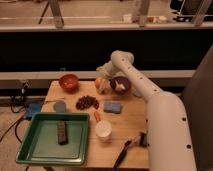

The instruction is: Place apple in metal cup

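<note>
The apple [99, 82], small and orange-yellow, is at the far side of the wooden table [125, 125], between the orange bowl [69, 82] and the dark purple bowl [120, 85]. My gripper [104, 87] reaches down from the white arm and is right against the apple's right side, partly covering it. I cannot tell whether the apple rests on the table or is held just above it. The metal cup [60, 106], short and silvery-grey, stands on the left part of the table, well to the front left of the apple and just behind the green tray [30, 145].
A dark bar [61, 132] lies in the green tray. A cluster of dark fruit [87, 102], a blue sponge [113, 107], a small orange piece [97, 116], a white cup [103, 130] and a black brush [127, 147] lie on the table. Cables hang at the left edge.
</note>
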Available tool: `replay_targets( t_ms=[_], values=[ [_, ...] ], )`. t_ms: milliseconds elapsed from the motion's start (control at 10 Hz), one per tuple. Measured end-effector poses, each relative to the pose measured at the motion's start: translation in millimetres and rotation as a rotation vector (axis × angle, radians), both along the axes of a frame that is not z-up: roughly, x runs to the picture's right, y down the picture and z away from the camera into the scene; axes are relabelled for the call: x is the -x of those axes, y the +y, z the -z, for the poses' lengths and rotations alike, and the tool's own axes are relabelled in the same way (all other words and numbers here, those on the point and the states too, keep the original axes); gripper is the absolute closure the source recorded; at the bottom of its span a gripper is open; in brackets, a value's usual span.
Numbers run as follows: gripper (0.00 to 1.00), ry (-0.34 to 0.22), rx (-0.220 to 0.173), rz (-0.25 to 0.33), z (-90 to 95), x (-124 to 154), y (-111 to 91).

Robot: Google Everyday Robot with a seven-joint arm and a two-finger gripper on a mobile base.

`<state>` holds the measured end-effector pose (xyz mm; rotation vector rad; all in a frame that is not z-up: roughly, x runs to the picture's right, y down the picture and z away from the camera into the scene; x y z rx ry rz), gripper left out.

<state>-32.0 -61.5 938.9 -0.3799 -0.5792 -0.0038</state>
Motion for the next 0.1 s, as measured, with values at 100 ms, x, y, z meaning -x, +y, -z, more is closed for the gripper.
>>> replay_targets(
  t_ms=[100],
  values=[
    [0.20, -0.003, 0.005, 0.005, 0.2, -0.7, 0.4]
  ],
)
